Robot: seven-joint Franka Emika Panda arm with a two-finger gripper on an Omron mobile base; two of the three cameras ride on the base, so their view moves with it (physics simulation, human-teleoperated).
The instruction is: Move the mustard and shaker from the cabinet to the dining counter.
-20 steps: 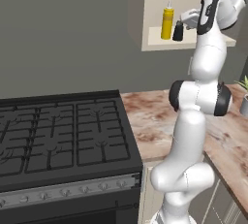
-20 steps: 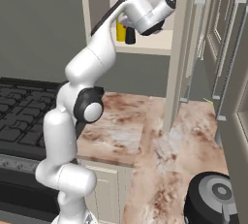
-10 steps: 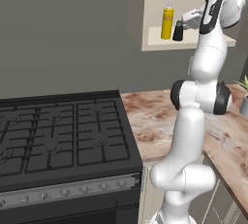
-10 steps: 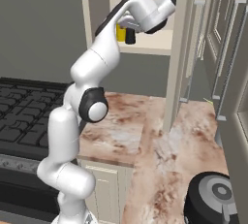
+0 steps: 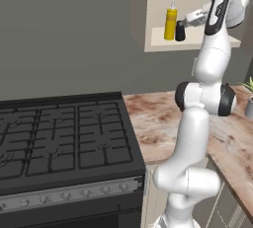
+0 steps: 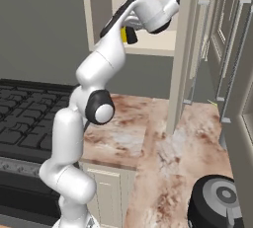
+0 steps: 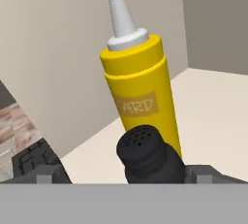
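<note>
On the pale shelf of the open beige cabinet [image 5: 163, 44] the yellow mustard [image 5: 170, 23] stands upright, with the small black shaker [image 5: 180, 32] just to its right. In the hand view the shaker [image 7: 147, 155] is close in front of the mustard [image 7: 138, 87] and low between my fingertips [image 7: 48, 173]. My gripper [image 5: 187, 22] is at shelf height, open, with one finger on each side of the shaker. From the right, the arm hides most of the mustard [image 6: 123, 34] and shaker [image 6: 131, 35]. The dining counter is out of view.
Below the cabinet a black stove [image 5: 59, 138] adjoins a marbled counter [image 5: 153, 118]. An open cabinet door [image 6: 190, 49] with a long metal handle hangs to the right of the shelf. A round black appliance [image 6: 217, 205] sits on the counter's near end.
The hand has edged a little closer to the shaker on the shelf. The jaws have stayed open, and the bottle has not moved, but the shaker has been nudged a little toward it.
</note>
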